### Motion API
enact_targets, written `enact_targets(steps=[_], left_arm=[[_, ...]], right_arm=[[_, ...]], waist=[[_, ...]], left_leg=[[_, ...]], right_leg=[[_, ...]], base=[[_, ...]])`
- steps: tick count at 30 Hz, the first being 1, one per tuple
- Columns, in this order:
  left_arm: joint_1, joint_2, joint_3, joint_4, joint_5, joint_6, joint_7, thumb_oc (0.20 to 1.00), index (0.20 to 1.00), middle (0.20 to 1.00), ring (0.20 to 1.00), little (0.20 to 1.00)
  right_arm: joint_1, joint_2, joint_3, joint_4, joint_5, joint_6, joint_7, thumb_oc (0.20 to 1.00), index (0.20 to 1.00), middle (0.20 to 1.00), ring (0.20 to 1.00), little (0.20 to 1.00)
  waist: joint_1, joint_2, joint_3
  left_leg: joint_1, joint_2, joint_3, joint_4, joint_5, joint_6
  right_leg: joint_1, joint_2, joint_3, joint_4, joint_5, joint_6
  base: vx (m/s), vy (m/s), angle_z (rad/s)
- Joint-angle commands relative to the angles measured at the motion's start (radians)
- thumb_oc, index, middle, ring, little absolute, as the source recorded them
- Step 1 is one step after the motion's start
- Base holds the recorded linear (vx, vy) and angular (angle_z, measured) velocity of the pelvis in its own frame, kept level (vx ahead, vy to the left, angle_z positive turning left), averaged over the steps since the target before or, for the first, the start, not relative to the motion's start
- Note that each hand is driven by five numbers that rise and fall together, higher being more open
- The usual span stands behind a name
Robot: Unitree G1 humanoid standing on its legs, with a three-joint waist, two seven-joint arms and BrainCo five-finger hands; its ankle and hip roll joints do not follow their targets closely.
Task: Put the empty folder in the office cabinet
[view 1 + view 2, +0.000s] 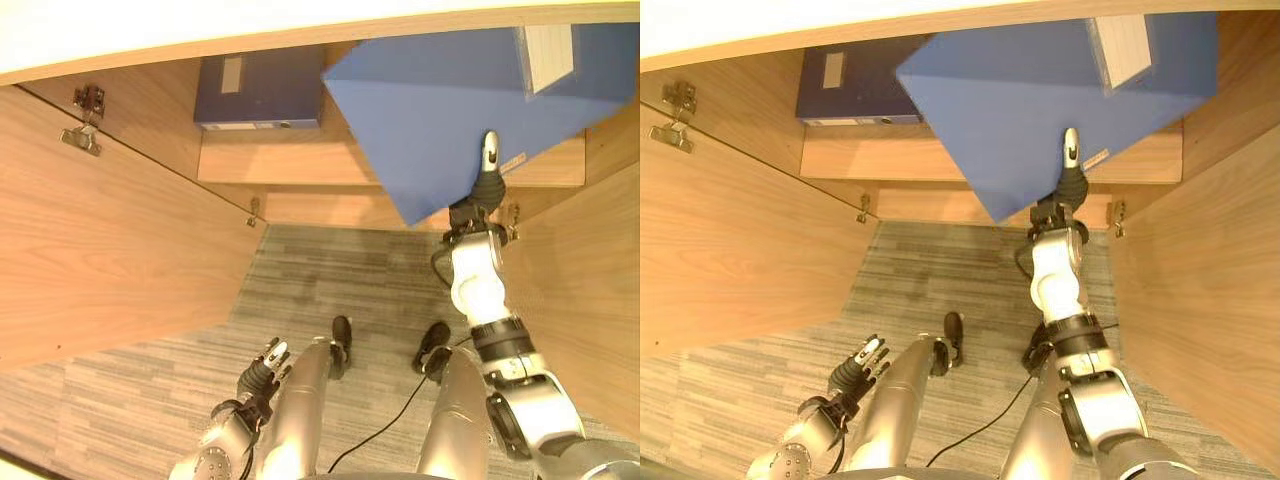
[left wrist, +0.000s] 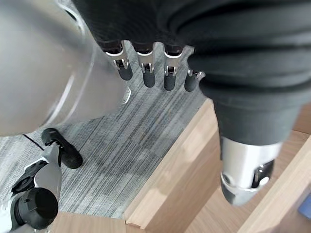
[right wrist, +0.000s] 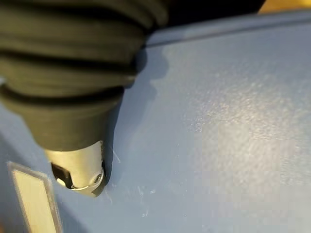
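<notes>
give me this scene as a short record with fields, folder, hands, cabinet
folder: blue folder, tilted, raised in front of the cabinet opening, not yet on the shelf
right hand: right hand against the folder's face, thumb lying up it; other fingers hidden
left hand: left hand low over the carpet, fingers relaxed, holding nothing
cabinet: cabinet with both doors open
shelf: dark folder lying on it

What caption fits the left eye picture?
Right robot hand lifts a big blue folder toward the wooden cabinet shelf.

Prob. office: wood cabinet (image 1: pixel 120 270), box files (image 1: pixel 258 92), grey carpet (image 1: pixel 330 270).
</notes>
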Motion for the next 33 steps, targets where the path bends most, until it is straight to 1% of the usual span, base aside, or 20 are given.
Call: enact_targets(steps=[1, 4, 8, 9, 10, 11, 13, 14, 17, 18, 20, 22, 27, 29, 33], left_arm=[[0.044, 0.094, -0.018, -0.057, -0.002, -0.026, 0.025, 1.0, 1.0, 1.0, 1.0, 1.0], [0.042, 0.107, -0.01, -0.052, 0.003, -0.029, 0.037, 1.0, 1.0, 1.0, 1.0, 1.0], [0.041, 0.12, -0.011, -0.048, 0.001, -0.026, 0.042, 1.0, 1.0, 1.0, 1.0, 1.0], [0.033, 0.132, -0.023, -0.048, -0.003, -0.025, 0.046, 1.0, 1.0, 1.0, 1.0, 1.0], [0.032, 0.132, -0.023, -0.048, -0.003, -0.025, 0.046, 1.0, 1.0, 1.0, 1.0, 1.0], [0.028, 0.14, -0.035, -0.052, -0.007, -0.025, 0.053, 1.0, 1.0, 1.0, 1.0, 1.0], [0.022, 0.144, -0.038, -0.06, -0.012, -0.027, 0.056, 1.0, 1.0, 1.0, 1.0, 1.0], [0.019, 0.151, -0.045, -0.068, -0.015, -0.03, 0.057, 1.0, 1.0, 1.0, 1.0, 1.0], [0.011, 0.161, -0.052, -0.081, -0.022, -0.034, 0.061, 1.0, 1.0, 1.0, 1.0, 1.0], [0.007, 0.171, -0.059, -0.087, -0.029, -0.041, 0.069, 1.0, 1.0, 1.0, 1.0, 1.0], [0.001, 0.178, -0.063, -0.094, -0.031, -0.044, 0.072, 1.0, 1.0, 1.0, 1.0, 1.0], [-0.009, 0.194, -0.072, -0.104, -0.041, -0.053, 0.085, 1.0, 1.0, 1.0, 1.0, 1.0], [-0.022, 0.219, -0.084, -0.122, -0.046, -0.06, 0.088, 1.0, 1.0, 1.0, 1.0, 1.0], [-0.024, 0.232, -0.084, -0.127, -0.056, -0.072, 0.099, 1.0, 1.0, 1.0, 1.0, 1.0], [-0.037, 0.249, -0.09, -0.146, -0.056, -0.082, 0.102, 1.0, 1.0, 1.0, 1.0, 1.0]], right_arm=[[-0.101, 0.008, -0.038, -0.081, 0.057, -0.085, 0.016, 0.2, 0.2, 0.2, 0.2, 0.2], [-0.202, 0.016, -0.073, -0.013, 0.12, -0.12, 0.0, 0.2, 0.2, 0.2, 0.2, 0.2], [-0.299, 0.017, -0.106, 0.065, 0.164, -0.149, -0.025, 0.2, 0.2, 0.2, 0.2, 0.2], [-0.372, -0.004, -0.116, 0.161, 0.173, -0.16, -0.062, 0.2, 0.2, 0.2, 0.2, 0.2], [-0.375, -0.005, -0.116, 0.164, 0.174, -0.16, -0.061, 0.2, 0.2, 0.2, 0.2, 0.2], [-0.409, -0.009, -0.117, 0.22, 0.151, -0.155, -0.1, 0.2, 0.2, 0.2, 0.2, 0.2], [-0.435, -0.015, -0.119, 0.25, 0.147, -0.149, -0.112, 0.2, 0.2, 0.2, 0.2, 0.2], [-0.462, -0.015, -0.123, 0.295, 0.144, -0.142, -0.132, 0.2, 0.2, 0.2, 0.2, 0.2], [-0.502, -0.025, -0.129, 0.352, 0.152, -0.137, -0.144, 0.2, 0.2, 0.2, 0.2, 0.2], [-0.529, -0.026, -0.124, 0.402, 0.149, -0.13, -0.167, 0.2, 0.2, 0.2, 0.2, 0.2], [-0.552, -0.034, -0.127, 0.429, 0.144, -0.123, -0.176, 0.2, 0.2, 0.2, 0.2, 0.2], [-0.589, -0.05, -0.116, 0.483, 0.134, -0.103, -0.21, 0.2, 0.2, 0.2, 0.2, 0.2], [-0.638, -0.078, -0.108, 0.556, 0.138, -0.073, -0.219, 0.2, 0.2, 0.2, 0.2, 0.2], [-0.666, -0.11, -0.1, 0.611, 0.132, -0.058, -0.237, 0.2, 0.2, 0.2, 0.2, 0.2], [-0.702, -0.141, -0.08, 0.636, 0.108, -0.035, -0.254, 0.2, 0.2, 0.2, 0.2, 0.2]], waist=[[0.041, -0.022, -0.029], [0.06, -0.015, -0.033], [0.084, -0.008, -0.037], [0.096, -0.006, -0.038], [0.096, -0.006, -0.038], [0.101, -0.002, -0.035], [0.104, -0.002, -0.035], [0.109, 0.002, -0.035], [0.115, 0.007, -0.033], [0.122, 0.011, -0.03], [0.124, 0.013, -0.027], [0.132, 0.018, -0.016], [0.147, 0.027, -0.008], [0.158, 0.031, -0.004], [0.17, 0.036, -0.001]], left_leg=[[-0.044, -0.014, -0.037, -0.007, -0.051, 0.011], [-0.071, -0.018, -0.035, 0.04, -0.074, 0.018], [-0.095, -0.023, -0.032, 0.063, -0.086, 0.021], [-0.114, -0.023, -0.033, 0.079, -0.09, 0.022], [-0.116, -0.023, -0.033, 0.079, -0.091, 0.022], [-0.129, -0.022, -0.033, 0.089, -0.09, 0.022], [-0.141, -0.022, -0.033, 0.099, -0.094, 0.022], [-0.151, -0.02, -0.034, 0.108, -0.096, 0.021], [-0.167, -0.018, -0.036, 0.119, -0.098, 0.021], [-0.173, -0.019, -0.039, 0.119, -0.097, 0.021], [-0.178, -0.018, -0.041, 0.12, -0.096, 0.02], [-0.19, -0.019, -0.044, 0.122, -0.093, 0.017], [-0.209, -0.02, -0.05, 0.127, -0.089, 0.013], [-0.223, -0.021, -0.056, 0.128, -0.084, 0.01], [-0.24, -0.025, -0.059, 0.126, -0.081, 0.009]], right_leg=[[0.065, -0.039, 0.074, -0.02, -0.096, 0.056], [0.043, -0.047, 0.092, 0.02, -0.119, 0.046], [0.024, -0.056, 0.104, 0.045, -0.136, 0.041], [0.002, -0.056, 0.114, 0.062, -0.148, 0.038], [0.0, -0.056, 0.115, 0.063, -0.148, 0.038], [-0.008, -0.058, 0.118, 0.072, -0.152, 0.036], [-0.02, -0.058, 0.122, 0.083, -0.156, 0.035], [-0.028, -0.059, 0.123, 0.091, -0.16, 0.035], [-0.042, -0.06, 0.124, 0.102, -0.163, 0.036], [-0.048, -0.06, 0.123, 0.105, -0.165, 0.038], [-0.051, -0.06, 0.122, 0.108, -0.166, 0.038], [-0.06, -0.059, 0.121, 0.112, -0.168, 0.041], [-0.074, -0.062, 0.116, 0.12, -0.171, 0.046], [-0.084, -0.066, 0.111, 0.126, -0.174, 0.051], [-0.098, -0.069, 0.102, 0.129, -0.173, 0.06]], base=[[0.01, 0.052, -0.11], [0.01, 0.046, -0.02], [0.01, 0.015, 0.03], [0.0, 0.0, 0.0], [-0.03, 0.019, 0.0], [0.0, 0.0, 0.0], [0.0, 0.0, 0.0], [0.0, 0.0, 0.0], [-0.01, -0.003, 0.01], [0.0, 0.0, 0.0], [0.0, 0.0, 0.0], [0.0, 0.0, 0.0], [0.0, -0.003, 0.01], [-0.01, -0.022, 0.07], [-0.01, -0.012, 0.12]])
